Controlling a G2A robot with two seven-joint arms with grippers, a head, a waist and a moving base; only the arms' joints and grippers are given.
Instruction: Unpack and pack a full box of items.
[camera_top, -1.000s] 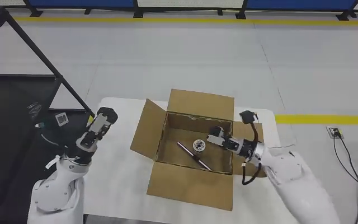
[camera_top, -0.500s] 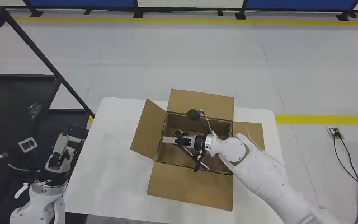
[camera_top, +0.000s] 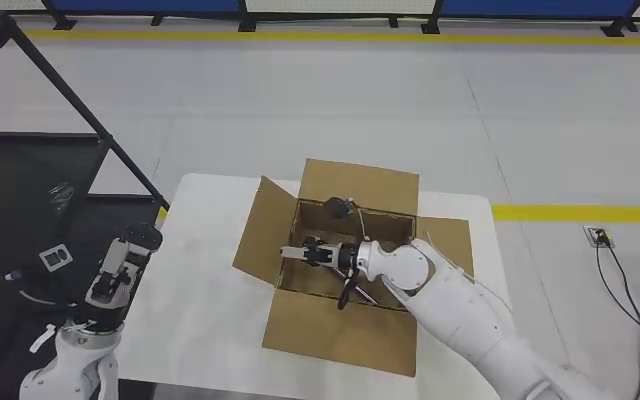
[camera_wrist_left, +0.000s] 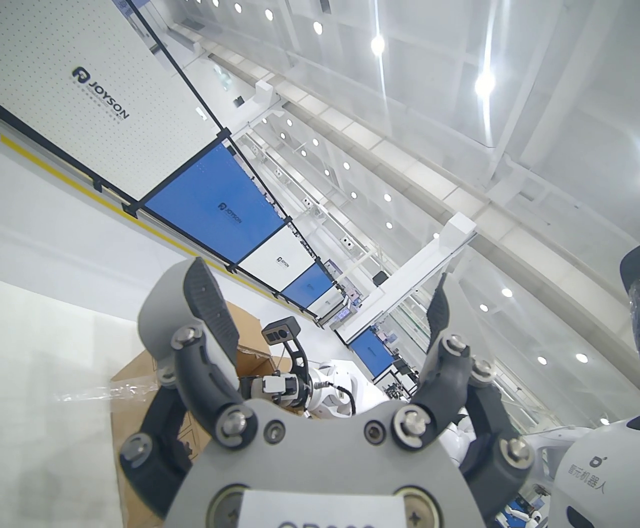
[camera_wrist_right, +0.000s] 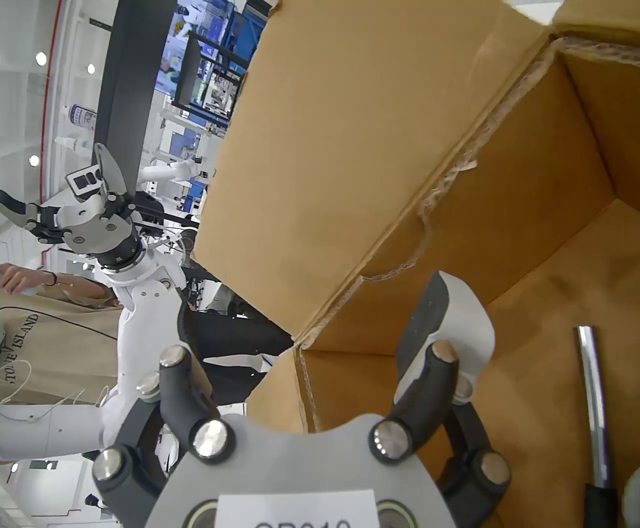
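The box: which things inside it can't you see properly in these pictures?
- Box floor, top view: the right arm covers much of it.
- Metal rod, right wrist view: its dark end runs off the picture's edge.
- Pale thing beside the rod: only a sliver shows at the corner.

The top camera looks down and forward from above the arms; the table (camera_top: 210, 300) occupies the lower frame, with the box (camera_top: 360, 185) at centre. The left wrist camera sits directly behind the left gripper (camera_wrist_left: 320, 295) and faces up toward the ceiling (camera_wrist_left: 450, 150), with the box far off. The right wrist camera sits directly behind the right gripper (camera_wrist_right: 305, 320), close inside the box. All three views share the box.
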